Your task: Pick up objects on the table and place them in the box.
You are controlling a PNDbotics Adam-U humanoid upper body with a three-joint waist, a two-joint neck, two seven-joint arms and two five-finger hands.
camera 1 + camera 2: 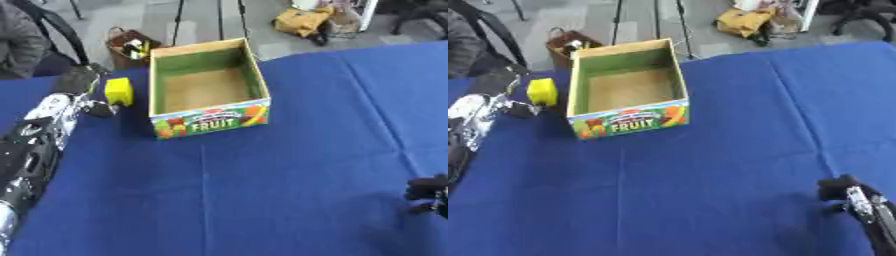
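An open cardboard fruit box (pixel 208 121) with a green inside stands on the blue table, back centre-left. Its brown floor shows with nothing on it. My left hand (pixel 85 85) is low just left of the box and wide open beside a small yellow block (pixel 119 91) on the cloth, close to the box's left wall. The left arm (pixel 35 145) runs down the left side. My right hand (pixel 852 196) sits low at the right edge with its fingers curled and nothing in it.
The blue cloth (pixel 289 175) covers the whole table. Beyond its far edge on the floor are a brown basket (pixel 131 46) and a yellow bag (pixel 304 21). A seated person shows at the top left.
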